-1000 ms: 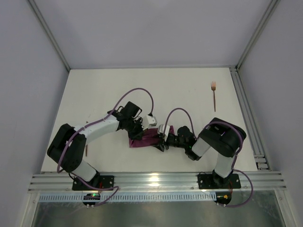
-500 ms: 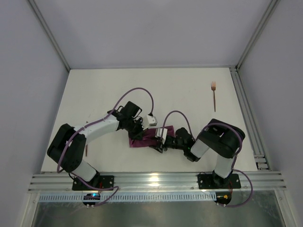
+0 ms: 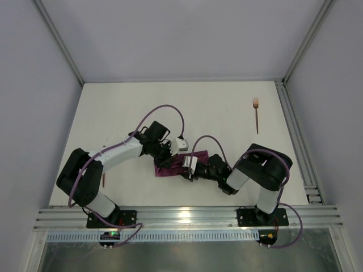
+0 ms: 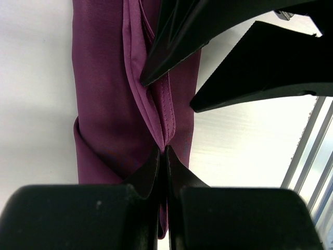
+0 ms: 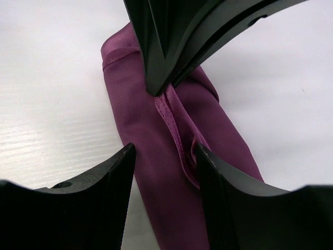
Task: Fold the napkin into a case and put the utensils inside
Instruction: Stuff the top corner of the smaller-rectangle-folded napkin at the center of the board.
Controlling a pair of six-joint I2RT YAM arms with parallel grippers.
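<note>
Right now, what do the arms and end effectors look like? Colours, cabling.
Black joint housings and white links on the left arm and right arm. A purple cable loops to each wrist. The left end effector and right end effector each have two matte-black tapered fingers.

Maroon case, right pincer astride (jaws apart), left pincer pinching seam

Maroon-purple napkin lies folded into a narrow layered strip, stitched hem running along its top; copper fork rests well apart, far right, tines pointing away.
</note>
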